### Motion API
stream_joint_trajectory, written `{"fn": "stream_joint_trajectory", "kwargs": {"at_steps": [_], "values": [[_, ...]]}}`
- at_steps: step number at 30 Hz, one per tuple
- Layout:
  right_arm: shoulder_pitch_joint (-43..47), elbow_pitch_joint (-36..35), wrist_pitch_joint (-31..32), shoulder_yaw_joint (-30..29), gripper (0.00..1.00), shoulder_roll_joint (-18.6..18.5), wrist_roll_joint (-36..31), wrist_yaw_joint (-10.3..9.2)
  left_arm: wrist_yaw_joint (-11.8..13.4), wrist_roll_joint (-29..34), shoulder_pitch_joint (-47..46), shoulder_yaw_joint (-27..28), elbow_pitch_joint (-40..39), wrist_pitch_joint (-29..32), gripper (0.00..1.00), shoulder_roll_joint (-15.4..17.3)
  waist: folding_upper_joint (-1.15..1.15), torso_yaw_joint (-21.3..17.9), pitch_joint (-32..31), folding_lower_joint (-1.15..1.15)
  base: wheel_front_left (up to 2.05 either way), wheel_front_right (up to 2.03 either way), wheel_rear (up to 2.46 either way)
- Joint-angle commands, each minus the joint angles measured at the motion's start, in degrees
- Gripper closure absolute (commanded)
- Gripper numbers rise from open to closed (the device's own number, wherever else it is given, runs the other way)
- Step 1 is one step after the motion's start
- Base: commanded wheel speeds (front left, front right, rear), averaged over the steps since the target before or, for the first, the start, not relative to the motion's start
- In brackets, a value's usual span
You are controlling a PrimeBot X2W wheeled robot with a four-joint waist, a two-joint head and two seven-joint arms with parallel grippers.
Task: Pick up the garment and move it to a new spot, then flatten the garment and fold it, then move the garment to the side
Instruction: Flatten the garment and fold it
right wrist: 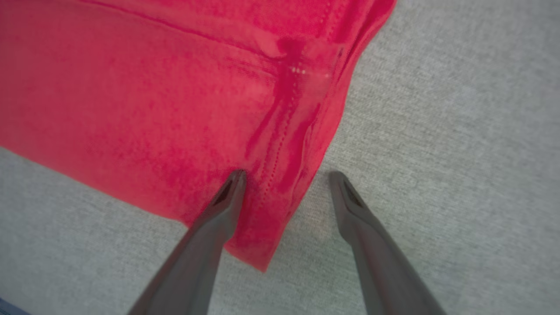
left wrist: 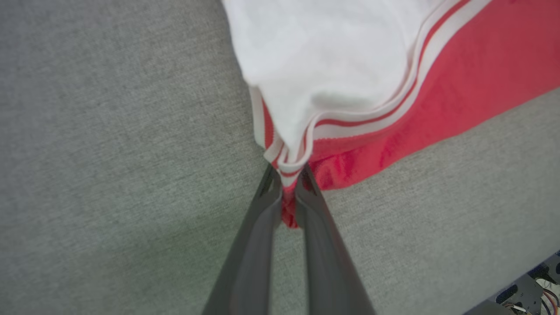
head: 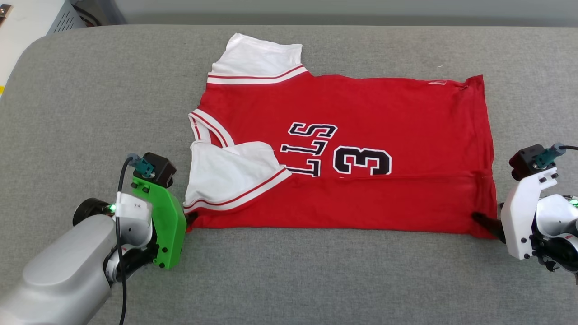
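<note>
The garment [head: 352, 135], a red jersey with white striped-trim sleeves and black lettering, lies flat on the grey surface, its near edge folded over. My left gripper [left wrist: 286, 175] is shut on the garment's near left corner [left wrist: 288, 210], where the white sleeve [left wrist: 328, 65] meets red cloth. In the head view that gripper [head: 192, 219] sits at the garment's lower left. My right gripper [right wrist: 286, 177] stands open over the near right corner [right wrist: 271, 210]: one finger rests on the red cloth, the other on the bare grey surface. In the head view it [head: 485, 223] is at the garment's lower right corner.
The grey padded table [head: 90, 113] stretches wide around the garment, with free room at left, right and front. A white and grey box [head: 54, 16] stands beyond the far left corner. The table's rounded edge runs along the back.
</note>
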Motion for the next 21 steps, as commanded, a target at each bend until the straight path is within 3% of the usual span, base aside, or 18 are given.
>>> {"fn": "stream_joint_trajectory", "kwargs": {"at_steps": [1,4,5,6,13,21], "values": [[2.48,1.69,0.18,1.37,0.0,1.88,0.69,-0.02,0.46,0.3,0.44,-0.13,-0.15,-0.58,1.0,-0.08,0.0,0.2,0.3,0.0,0.0,0.0,0.0],[3.39,3.4,-1.11,2.5,0.0,3.27,1.51,-0.02,0.63,0.16,1.16,-0.23,-0.04,-1.03,1.0,-0.1,0.0,0.02,0.16,0.0,0.0,0.0,0.0],[3.36,3.62,-1.94,2.72,0.55,3.45,1.76,-0.02,0.68,0.03,1.5,-0.22,0.04,-1.19,1.0,-0.02,0.0,-0.15,-0.13,0.0,0.0,0.0,0.0],[3.25,3.59,-3.01,2.69,1.0,3.46,2.01,-0.02,0.7,-0.09,1.8,-0.24,0.09,-1.29,1.0,0.07,0.0,-0.28,-0.4,0.0,0.0,0.0,0.0],[4.77,0.95,-10.26,1.18,1.0,0.67,4.03,-0.02,0.99,-1.75,4.51,0.46,-0.43,-3.16,1.0,0.57,0.0,-0.14,-4.54,0.0,0.0,0.0,0.0],[11.03,-6.8,-12.68,-2.44,1.0,-3.45,5.23,-0.02,3.0,-3.51,8.85,1.26,-6.83,-3.77,1.0,4.85,0.0,0.36,-8.59,0.0,0.0,0.0,0.0]]}}
